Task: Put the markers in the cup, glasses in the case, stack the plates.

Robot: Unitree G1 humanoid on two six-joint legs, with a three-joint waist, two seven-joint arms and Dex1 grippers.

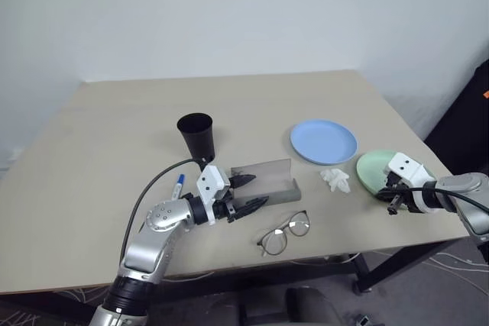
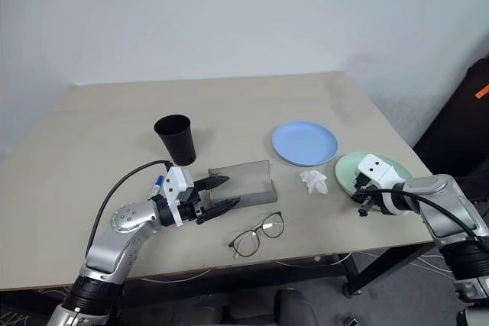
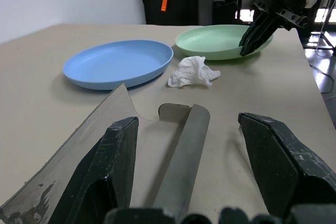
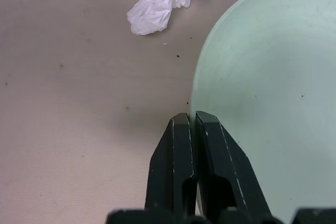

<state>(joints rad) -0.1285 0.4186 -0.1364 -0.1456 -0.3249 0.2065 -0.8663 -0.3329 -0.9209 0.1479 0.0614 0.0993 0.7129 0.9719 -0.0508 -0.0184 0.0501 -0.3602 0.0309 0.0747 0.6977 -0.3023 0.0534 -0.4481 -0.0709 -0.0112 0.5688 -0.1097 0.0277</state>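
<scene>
Where the table (image 1: 114,127) meets its right edge, the right gripper (image 4: 190,119) pinches the rim of the green plate (image 1: 372,169). One finger lies over the plate's inside, the other outside the rim, and the two are pressed nearly together. Whether the plate is lifted off the table I cannot tell.

The blue plate (image 1: 323,141) lies flat just left of and behind the green one, apart from it. A white tissue wad (image 1: 335,179) sits on the table between the two plates, toward the front.

The left gripper (image 1: 248,193) hangs level at the left end of the grey case (image 1: 271,179), fingers spread wide and holding nothing. The case lies open, its flap lid raised along the far side.

The glasses (image 1: 285,233) rest on the table in front of the case, near the front edge, lenses up.

The black cup (image 1: 196,137) stands upright behind the left gripper.

One marker (image 1: 178,186), white with a blue cap, lies on the table beside the left arm, partly hidden by it.
</scene>
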